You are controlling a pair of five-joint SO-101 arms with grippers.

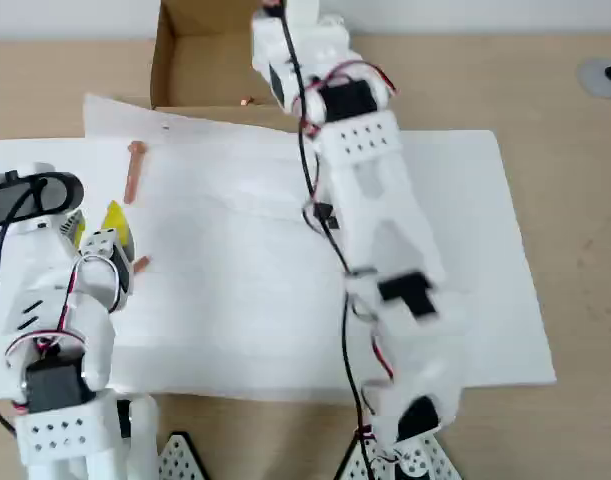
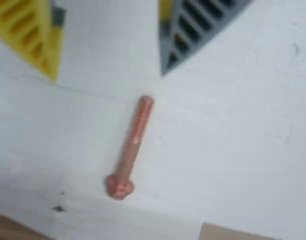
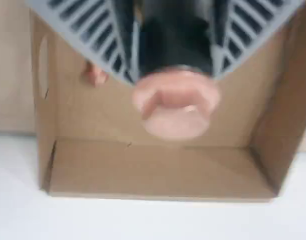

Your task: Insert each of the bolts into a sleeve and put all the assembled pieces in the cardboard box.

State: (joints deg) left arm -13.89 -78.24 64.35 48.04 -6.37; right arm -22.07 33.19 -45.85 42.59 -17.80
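Bolt (image 2: 128, 147) lies near paper (image 2: 233, 150) edge, left claw (image 2: 107, 70) spread.

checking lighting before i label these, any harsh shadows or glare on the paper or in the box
High view: paper evenly lit, no glare. Left wrist view: bolt casts barely any shadow. Right wrist view: cardboard box lit throughout, side walls slightly darker; small pale highlight on the sleeved bolt in the right claw.

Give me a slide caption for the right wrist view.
Right gripper holds a sleeve with a bolt in it at the open box.
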